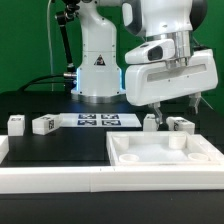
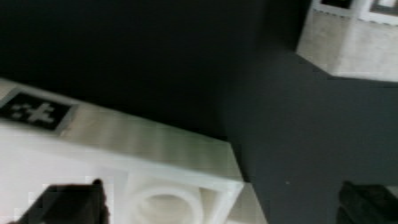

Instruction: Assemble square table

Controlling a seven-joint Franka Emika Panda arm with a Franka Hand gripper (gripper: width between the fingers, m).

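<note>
Above the slab (image 1: pixel 165 158) on the tabletop (image 1: pixel 60 150), the fingers (image 2: pixel 71 203) hang wide apart, seemingly holding nothing

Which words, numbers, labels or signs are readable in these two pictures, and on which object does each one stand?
No words or numbers are readable.
Robot base: small dark mark, too blurred to read.
Marker board: black-and-white patterns only, no letters.
Square tabletop: one tag, pattern only.
Legs: patterns too small to make out.
</note>
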